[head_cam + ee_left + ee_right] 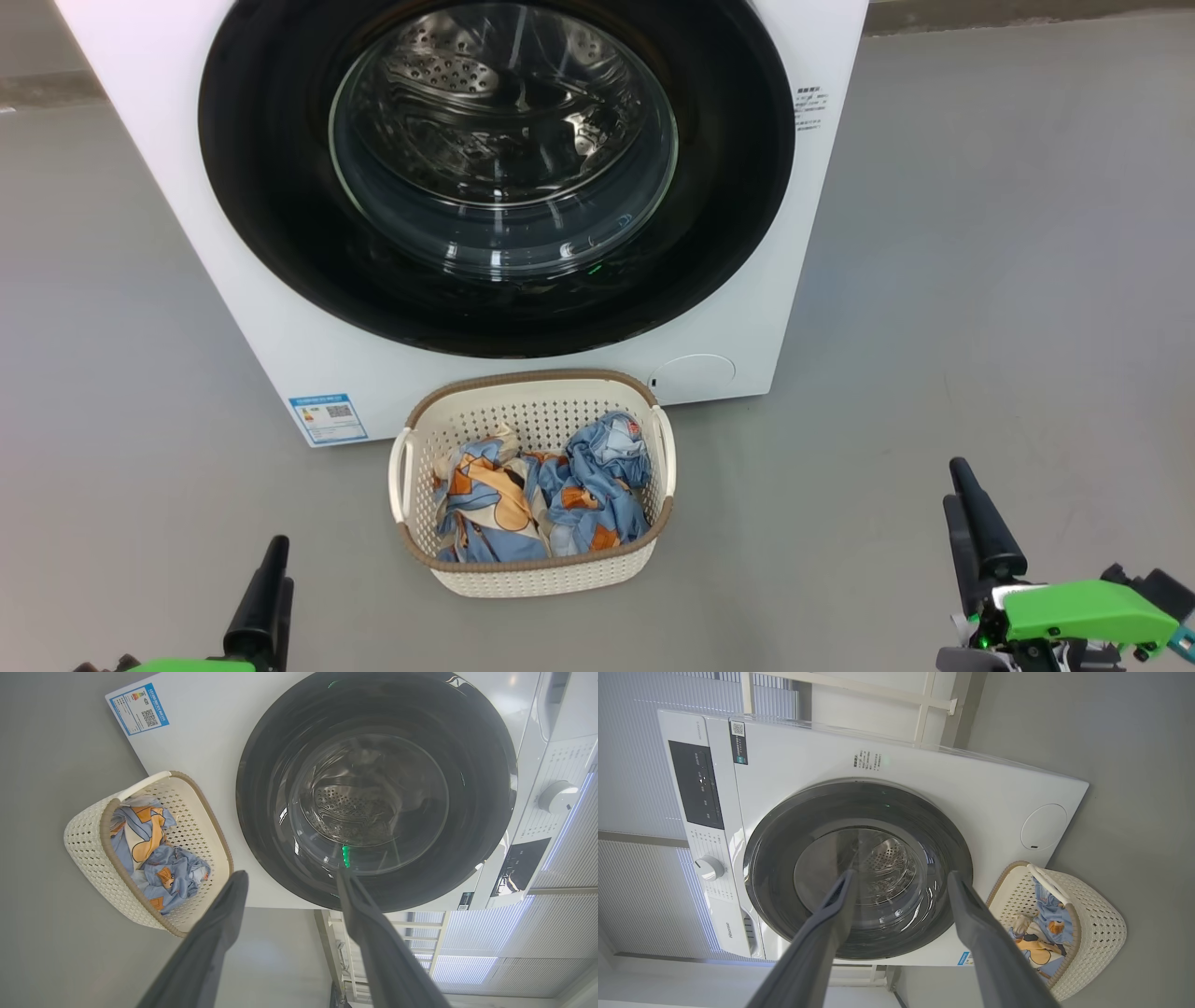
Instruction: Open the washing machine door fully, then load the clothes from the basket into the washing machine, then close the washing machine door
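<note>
Your left gripper [292, 879] has its two dark fingers [219, 924] spread as wide as they go, with nothing between them and nothing touching them. Your right gripper [901, 875] stands the same way, its fingers [976, 924] wide apart, empty and clear of everything. Both are held back from the washing machine [233, 317], over the grey floor [980, 280].

Straight beyond both pairs of fingertips is the washing machine door [271, 205], lying flat against the white front and not yet pulled out. Through its glass you can see the steel drum [485, 93].

In the head view the basket [532, 378] stands on the floor between your two grippers and ahead of their tips, just in front of the machine and below the door. In the left wrist view it sits off to the side of the finger on that view's left. In the right wrist view it sits off to the side of the finger on that view's right. In both it is apart from the fingers. The clothes [551, 504] lie crumpled inside the basket, below its brown rim.

A blue label [327, 418] and a round white cap [693, 378] on the machine's lower front flank the basket.
</note>
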`<state>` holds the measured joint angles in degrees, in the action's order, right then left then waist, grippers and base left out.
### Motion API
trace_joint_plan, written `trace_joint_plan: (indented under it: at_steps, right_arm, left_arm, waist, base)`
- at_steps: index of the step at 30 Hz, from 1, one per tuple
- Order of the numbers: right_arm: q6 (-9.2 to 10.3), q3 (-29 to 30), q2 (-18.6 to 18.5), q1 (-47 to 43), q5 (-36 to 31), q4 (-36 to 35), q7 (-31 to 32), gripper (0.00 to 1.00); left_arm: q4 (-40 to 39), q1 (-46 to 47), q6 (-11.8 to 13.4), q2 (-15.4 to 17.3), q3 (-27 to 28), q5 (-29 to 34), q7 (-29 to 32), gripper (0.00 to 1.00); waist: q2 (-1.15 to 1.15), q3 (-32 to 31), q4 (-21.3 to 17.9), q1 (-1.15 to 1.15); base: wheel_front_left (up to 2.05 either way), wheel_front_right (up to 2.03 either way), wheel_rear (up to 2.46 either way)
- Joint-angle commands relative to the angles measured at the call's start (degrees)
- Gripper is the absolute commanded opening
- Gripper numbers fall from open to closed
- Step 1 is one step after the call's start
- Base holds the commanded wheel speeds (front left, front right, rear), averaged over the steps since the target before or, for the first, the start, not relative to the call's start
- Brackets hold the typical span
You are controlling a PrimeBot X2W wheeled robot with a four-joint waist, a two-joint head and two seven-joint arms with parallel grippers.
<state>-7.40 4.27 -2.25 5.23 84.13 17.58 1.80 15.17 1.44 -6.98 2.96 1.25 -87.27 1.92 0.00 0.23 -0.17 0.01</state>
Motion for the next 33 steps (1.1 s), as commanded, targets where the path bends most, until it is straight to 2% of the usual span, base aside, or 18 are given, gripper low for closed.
trace_joint_plan:
  at_steps: [1,14,33]
  right_arm:
    - [-0.02,-0.86,-0.85,3.24,-1.34,-1.78,-0.72,1.0]
    - [-0.03,-2.19,-0.91,4.62,-9.8,-2.44,-2.91,1.0]
    - [-0.04,-4.19,-1.26,6.66,-26.22,-2.74,-6.09,1.0]
  left_arm:
    - [-1.95,2.61,-0.17,1.57,0.33,0.94,-0.72,1.0]
    - [-3.29,3.38,-0.21,2.59,-0.38,8.07,-2.97,1.0]
    - [-5.19,4.42,-0.28,4.42,-1.8,22.1,-6.17,1.0]
  waist:
    - [0.0,0.0,-0.01,-0.01]
    - [0.0,0.1,-0.15,-0.01]
    - [0.0,0.47,-0.22,-0.01]
  base:
    - [0.0,0.0,0.0]
    - [0.0,0.0,0.0]
    - [0.0,0.0,0.0]
